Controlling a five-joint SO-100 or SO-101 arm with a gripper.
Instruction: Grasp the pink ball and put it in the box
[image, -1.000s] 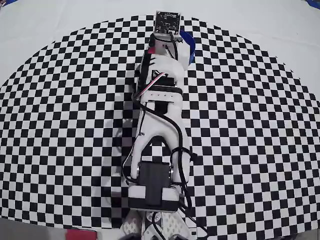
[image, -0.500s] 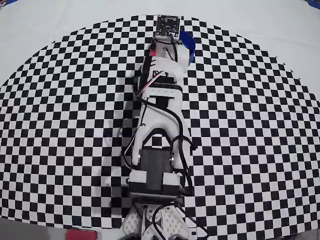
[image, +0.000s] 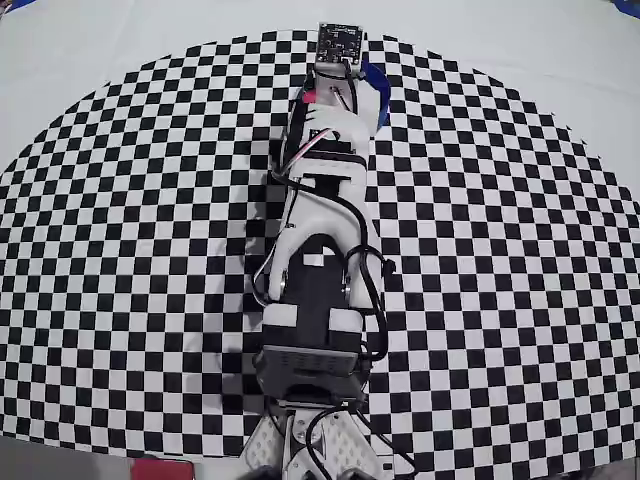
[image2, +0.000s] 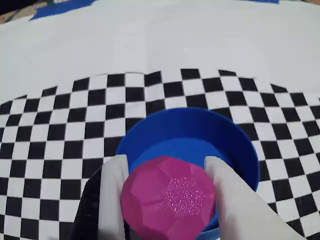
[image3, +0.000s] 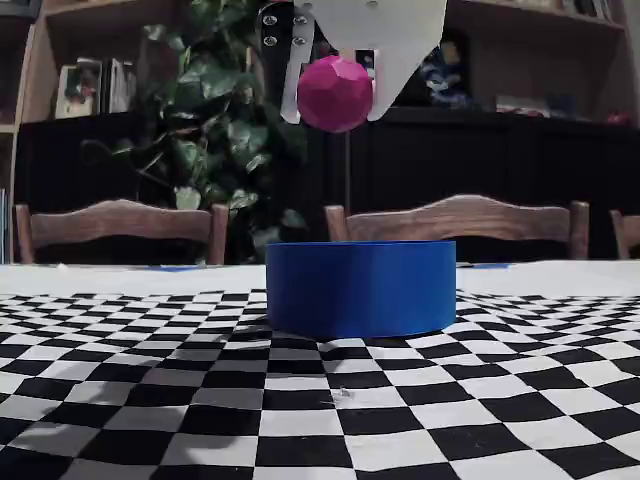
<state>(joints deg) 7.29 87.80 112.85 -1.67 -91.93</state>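
Note:
The pink ball (image2: 169, 200) (image3: 334, 93), a faceted magenta sphere, is held between my gripper's (image2: 167, 162) (image3: 334, 112) two white fingers. In the fixed view it hangs well above the box (image3: 361, 288), over its left half. The box (image2: 190, 132), a round blue container with a low wall, lies just beyond and below the ball in the wrist view. In the overhead view the arm (image: 318, 240) stretches toward the far edge of the checkered mat; only a blue sliver of the box (image: 375, 80) shows beside it, and the ball is mostly hidden.
A black-and-white checkered mat (image: 500, 250) covers a white table (image2: 160, 40). Wooden chairs (image3: 470, 225) and a leafy plant (image3: 205, 140) stand behind the table in the fixed view. A pink-red flat piece (image: 160, 470) lies at the near edge in the overhead view.
The arm has come down a little, keeping the wrist in about the same place over the blue box.

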